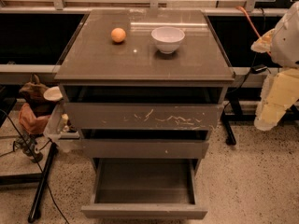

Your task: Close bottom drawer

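The bottom drawer (pixel 145 212) of the grey-brown cabinet (pixel 93 64) is pulled far out toward me, and its inside looks empty. Its plain narrow front sits at the bottom of the view. The middle front (pixel 145 148) with a small white speck and the taller scratched front (pixel 142 116) above it each stand out a little. My arm is at the right edge, off to the right of the cabinet. Its pale gripper (pixel 270 118) hangs well above the height of the scratched front, well apart from the bottom drawer.
An orange (pixel 118 35) and a white bowl (pixel 167 38) sit on the cabinet top. A bag and clutter (pixel 35 108) lie at the left with a black stand leg (pixel 42 185) and cables. A black leg (pixel 229 129) stands right of the cabinet. The floor is speckled.
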Motion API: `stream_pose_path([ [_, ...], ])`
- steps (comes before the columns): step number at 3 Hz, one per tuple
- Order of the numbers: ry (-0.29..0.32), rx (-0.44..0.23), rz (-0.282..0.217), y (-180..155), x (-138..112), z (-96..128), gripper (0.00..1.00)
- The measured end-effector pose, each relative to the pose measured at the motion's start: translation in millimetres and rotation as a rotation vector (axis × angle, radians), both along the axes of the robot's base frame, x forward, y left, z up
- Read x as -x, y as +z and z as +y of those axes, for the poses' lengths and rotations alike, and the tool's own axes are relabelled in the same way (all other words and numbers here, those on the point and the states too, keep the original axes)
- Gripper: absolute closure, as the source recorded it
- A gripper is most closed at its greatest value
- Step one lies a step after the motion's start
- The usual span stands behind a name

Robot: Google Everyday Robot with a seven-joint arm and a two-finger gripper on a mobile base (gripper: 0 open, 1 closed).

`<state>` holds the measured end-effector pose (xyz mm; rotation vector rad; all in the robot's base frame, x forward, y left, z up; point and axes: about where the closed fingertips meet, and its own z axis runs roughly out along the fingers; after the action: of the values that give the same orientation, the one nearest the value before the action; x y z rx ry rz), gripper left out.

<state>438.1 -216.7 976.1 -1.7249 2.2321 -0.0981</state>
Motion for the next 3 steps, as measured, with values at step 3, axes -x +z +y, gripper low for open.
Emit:
stream_pose_path([
  [3, 0.006, -0.06, 0.03, -35, 6, 5, 0.0],
])
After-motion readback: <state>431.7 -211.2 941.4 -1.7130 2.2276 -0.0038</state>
